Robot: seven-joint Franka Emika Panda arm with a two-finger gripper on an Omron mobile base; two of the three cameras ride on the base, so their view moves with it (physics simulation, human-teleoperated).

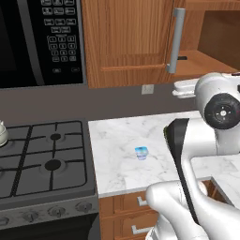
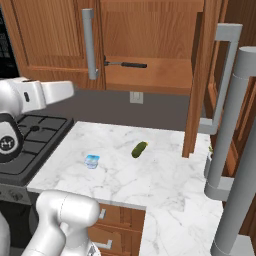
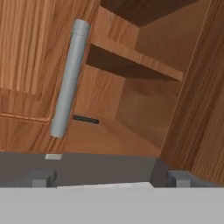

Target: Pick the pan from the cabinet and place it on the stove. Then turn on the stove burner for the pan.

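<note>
The cabinet [image 2: 155,75] hangs above the counter with its right door swung open and its left door [image 1: 126,42] closed. Of the pan, just the thin black handle [image 2: 127,64] lies on the bottom shelf, poking out from behind the closed door; it is also visible in the left base view [image 1: 182,58] and the hand view [image 3: 86,119]. The pan's body is hidden. My gripper [image 3: 111,180] is open and empty, held below and in front of the shelf, well short of the handle. The stove [image 1: 44,159] sits to the left, its wider burner [image 1: 53,164] at the front.
A white kettle [image 1: 2,133] stands on the stove's left edge under a black microwave [image 1: 42,42]. On the marble counter [image 2: 150,175] lie a small blue object [image 2: 92,161] and a green pickle [image 2: 139,149]. The open door [image 2: 200,75] juts out at right, near tall grey handles [image 2: 225,110].
</note>
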